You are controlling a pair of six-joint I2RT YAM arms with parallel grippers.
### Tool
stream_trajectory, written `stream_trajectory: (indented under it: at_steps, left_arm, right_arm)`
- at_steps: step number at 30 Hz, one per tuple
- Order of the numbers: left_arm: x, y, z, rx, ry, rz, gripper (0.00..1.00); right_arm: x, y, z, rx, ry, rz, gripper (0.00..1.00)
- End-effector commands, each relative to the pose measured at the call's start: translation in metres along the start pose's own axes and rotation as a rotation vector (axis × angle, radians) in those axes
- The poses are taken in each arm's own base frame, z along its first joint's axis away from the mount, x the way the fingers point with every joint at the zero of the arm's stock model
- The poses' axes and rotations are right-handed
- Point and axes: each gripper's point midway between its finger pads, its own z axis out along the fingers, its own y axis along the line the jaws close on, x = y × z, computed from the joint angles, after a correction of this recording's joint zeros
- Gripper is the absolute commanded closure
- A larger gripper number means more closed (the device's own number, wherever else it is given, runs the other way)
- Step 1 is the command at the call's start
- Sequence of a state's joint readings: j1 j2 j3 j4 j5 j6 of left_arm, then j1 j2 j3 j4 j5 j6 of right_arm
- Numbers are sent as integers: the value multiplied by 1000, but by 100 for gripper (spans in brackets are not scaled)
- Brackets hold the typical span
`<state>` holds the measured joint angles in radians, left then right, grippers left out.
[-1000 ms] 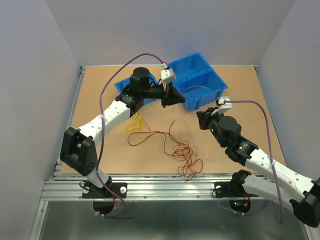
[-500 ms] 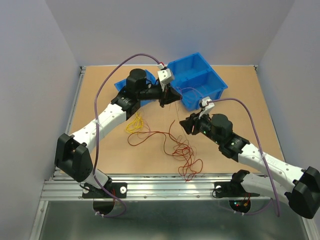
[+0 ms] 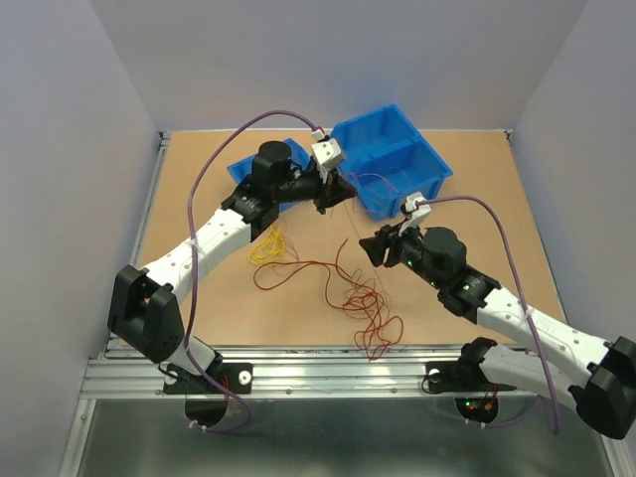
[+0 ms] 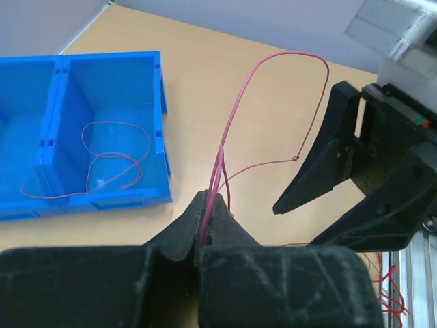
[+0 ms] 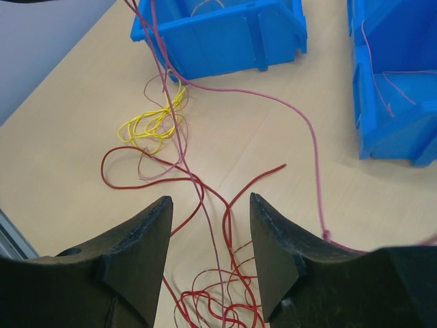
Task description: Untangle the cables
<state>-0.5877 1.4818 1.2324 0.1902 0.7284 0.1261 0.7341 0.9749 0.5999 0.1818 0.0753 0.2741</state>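
Note:
My left gripper (image 3: 336, 192) is shut on a thin pink-red cable (image 4: 235, 113) and holds it above the table; the strand loops up from the tips (image 4: 210, 199) and runs down to the pile. A tangle of red cables (image 3: 363, 310) lies near the front edge. A yellow cable (image 3: 266, 246) lies curled to its left. My right gripper (image 3: 374, 246) is open and empty, hovering beside the lifted strand. In the right wrist view (image 5: 210, 199) red loops (image 5: 205, 184) and the pink strand pass between its fingers, untouched. The yellow cable (image 5: 153, 121) lies beyond them.
A large blue two-compartment bin (image 3: 390, 204) stands at the back right with a pink wire lying inside (image 4: 109, 160). A smaller blue bin (image 3: 241, 166) sits behind the left arm. The arms' purple cords arc overhead. The metal rail runs along the front edge.
My right gripper has swung left toward the lifted strand and is still moving, its fingers opening. My left gripper has shifted slightly left, still holding the pink-red cable.

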Motion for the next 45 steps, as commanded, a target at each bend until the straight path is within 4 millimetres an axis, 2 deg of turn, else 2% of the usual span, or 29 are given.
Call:
stream_trajectory:
  at_steps: [1, 5, 10, 15, 16, 18, 19, 20, 23, 28, 31, 32, 36, 38, 43, 45]
  left_arm:
    - [-29, -2, -10, -23, -74, 74, 100]
    - [-27, 3, -8, -52, -65, 69, 100]
    - [-25, 3, -7, -39, -54, 56, 100]
    - [-29, 1, -9, -42, -57, 62, 100]
    - [-31, 4, -11, -58, -60, 67, 100]
    - [-34, 5, -13, -78, -68, 73, 100]
    - [-36, 7, -15, -94, -72, 73, 100]
    - [-34, 10, -16, -121, -75, 65, 100]
    - [-34, 22, -18, -186, -82, 59, 100]
    - [-34, 37, -22, -254, -89, 33, 100]
    - [-37, 44, -27, -281, -101, 22, 100]
    - [-37, 45, -29, -287, -105, 18, 100]
    - [-44, 51, -39, -320, -138, 18, 100]
    - [-45, 54, -42, -334, -142, 17, 100]
    - [-42, 58, -41, -345, -140, 14, 100]
    - [-41, 58, -39, -335, -136, 11, 100]
  right_arm:
    - [-39, 7, -17, -21, -123, -26, 43]
    - [-52, 22, -34, -106, -161, -65, 30]
    - [-52, 38, -38, -198, -165, -99, 18]
    - [-43, 34, -25, -176, -107, -95, 17]
    - [-30, 32, -16, -166, -50, -96, 17]
    - [-26, 32, -8, -160, -4, -97, 18]
    - [-22, 32, -5, -158, 19, -97, 20]
    - [-7, 30, 2, -153, 77, -98, 25]
    - [2, 28, 8, -141, 131, -98, 40]
    - [13, 25, 15, -126, 183, -96, 48]
    - [15, 26, 17, -129, 195, -94, 48]
    - [22, 23, 16, -121, 228, -92, 48]
    - [30, 25, 21, -130, 278, -90, 51]
    - [36, 25, 23, -130, 302, -89, 64]
    - [22, 32, 16, -159, 264, -88, 99]
    - [9, 40, 8, -199, 222, -89, 99]
